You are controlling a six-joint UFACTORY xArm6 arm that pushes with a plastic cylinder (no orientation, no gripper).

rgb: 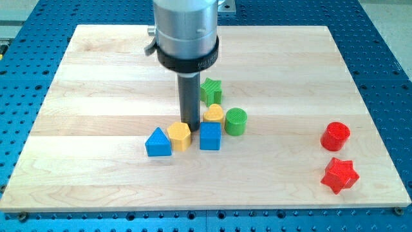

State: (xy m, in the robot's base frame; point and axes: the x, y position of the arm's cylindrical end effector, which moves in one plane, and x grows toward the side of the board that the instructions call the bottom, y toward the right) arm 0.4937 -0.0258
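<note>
Blocks sit in two groups on a pale wooden board (96,77), the largest thing in view, which rests on a blue perforated table (26,77). Above the board hangs the arm's grey cylinder (185,32), and from it a dark rod drops straight down; there is no gripper, so nothing opens or closes. My tip (189,124) stands in the middle of the main cluster, touching or just beside the yellow block (179,136) at its upper edge, with the blue cube (210,136) just to the view's right and the yellow heart (214,115) close beside the rod.

The blue triangle (158,142) touches the yellow block on the view's left. The green cylinder (235,121) sits just right of the heart, and the green star (210,90) sits right up against the top of the heart, just to the view's right of the rod. The cluster is packed tight, as pushed pieces would be.

Well apart, near the board's right edge, the red cylinder (335,136) sits above the red star (339,174)
</note>
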